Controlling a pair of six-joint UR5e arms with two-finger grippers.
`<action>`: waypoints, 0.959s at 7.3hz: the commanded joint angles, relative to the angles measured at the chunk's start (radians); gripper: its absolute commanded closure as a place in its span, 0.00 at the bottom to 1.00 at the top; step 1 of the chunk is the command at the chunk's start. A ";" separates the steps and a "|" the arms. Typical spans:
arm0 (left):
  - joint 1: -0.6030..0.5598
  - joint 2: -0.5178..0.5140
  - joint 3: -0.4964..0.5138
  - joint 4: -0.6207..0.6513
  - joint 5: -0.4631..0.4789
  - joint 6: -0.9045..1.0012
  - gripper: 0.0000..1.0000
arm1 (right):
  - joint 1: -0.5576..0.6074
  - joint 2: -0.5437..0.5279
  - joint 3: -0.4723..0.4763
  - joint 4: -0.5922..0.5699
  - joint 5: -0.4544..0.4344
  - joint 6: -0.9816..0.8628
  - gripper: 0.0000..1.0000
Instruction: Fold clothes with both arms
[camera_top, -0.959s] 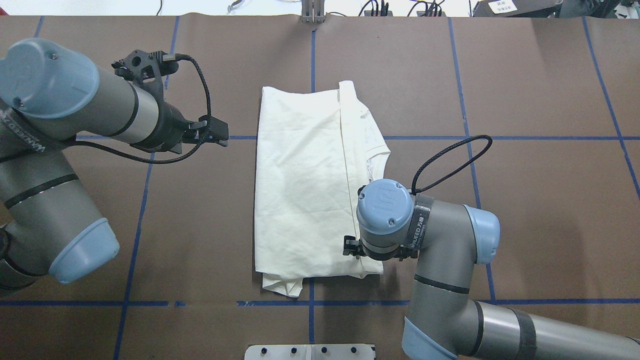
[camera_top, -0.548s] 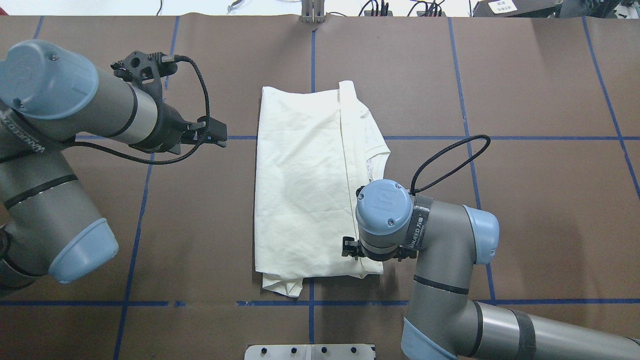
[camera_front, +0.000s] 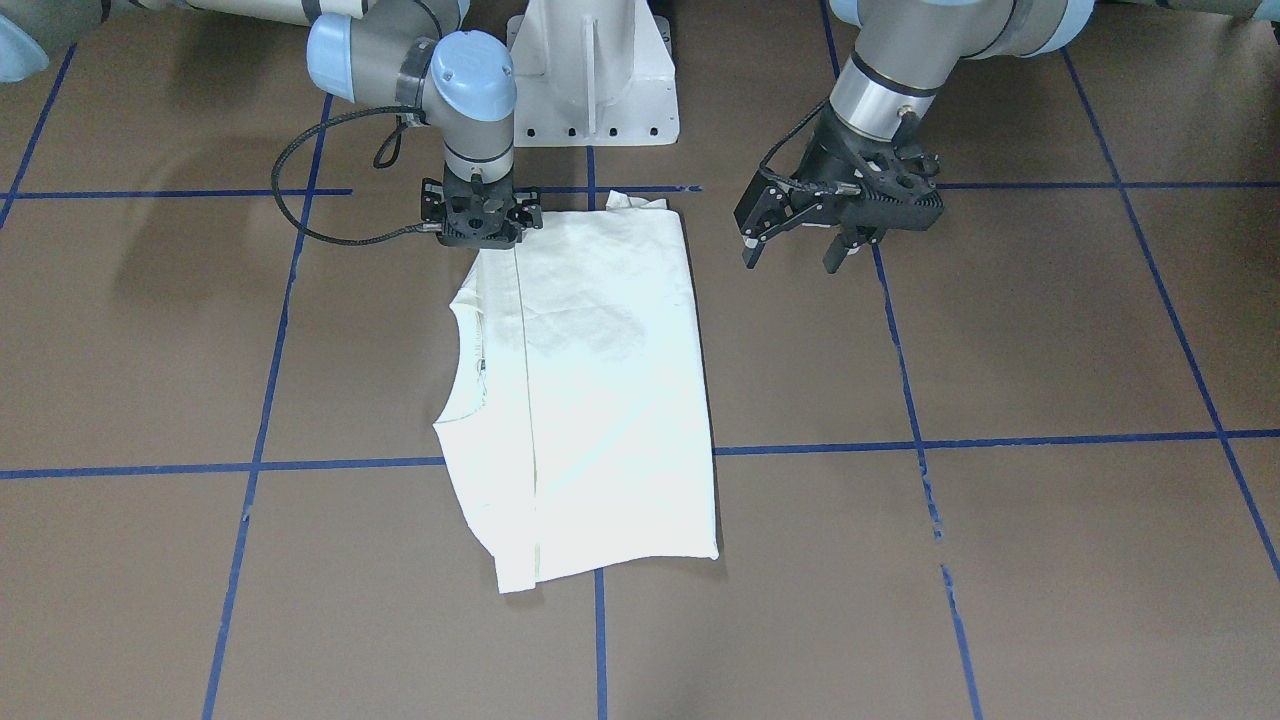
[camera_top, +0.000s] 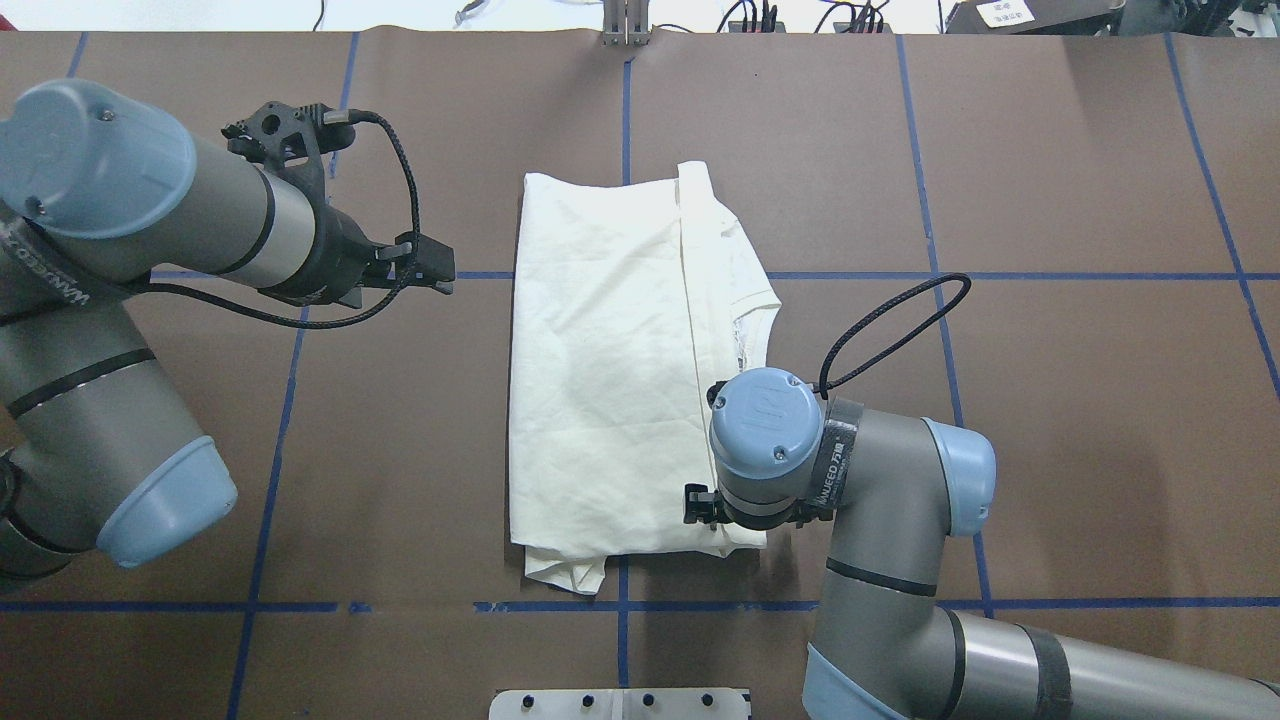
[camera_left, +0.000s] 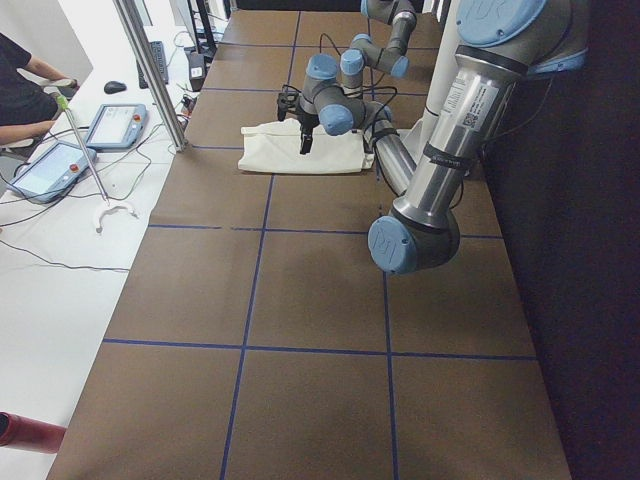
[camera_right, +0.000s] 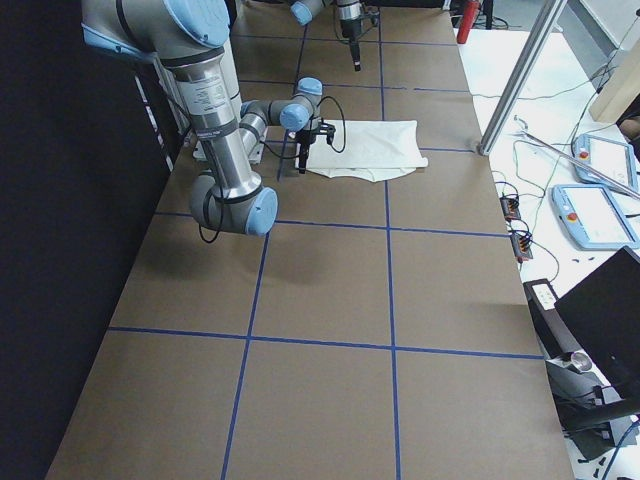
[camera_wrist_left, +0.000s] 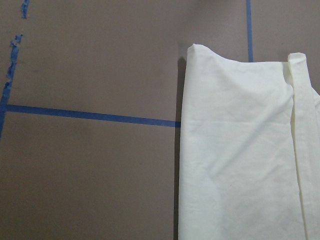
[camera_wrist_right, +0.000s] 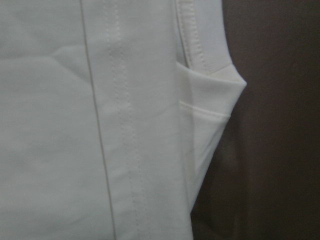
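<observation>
Cream shirt (camera_top: 610, 370) lies flat mid-table, folded lengthwise into a long rectangle, plain side up. It crosses two blue tape lines (camera_top: 1000, 276) of the grid on the brown table (camera_top: 1050, 450). One long fold edge runs its full length on the robot's right side, and the neck opening (camera_top: 750, 310) shows just beyond it. A bunched bit of cloth sticks out from under the robot-side end.

Left gripper (camera_front: 792, 258): above bare table, well apart from the shirt, off its left edge. Claw wide, fingers spread, nothing between them. The left wrist view shows the shirt's left edge, one corner and tape only.

Right gripper (camera_front: 480, 222): pointing straight down over the shirt's robot-side right corner, close to the cloth or on it. Fingers are hidden under the wrist in both the overhead and front views. The right wrist view shows only close-up cloth, a stitched seam, the neckband and bare table. Cannot tell whether this claw is spread or closed, or whether it has hold of the cloth.

White pedestal (camera_front: 590, 80) stands behind the shirt.
</observation>
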 joint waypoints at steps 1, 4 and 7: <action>-0.001 0.000 0.000 0.000 -0.001 0.000 0.00 | -0.002 -0.001 0.001 -0.002 0.003 -0.005 0.00; -0.001 0.000 0.000 0.000 -0.001 -0.002 0.00 | -0.002 -0.014 0.001 -0.011 0.012 -0.005 0.00; 0.001 -0.002 -0.002 -0.002 -0.001 -0.003 0.00 | 0.010 -0.019 0.018 -0.044 0.012 -0.004 0.00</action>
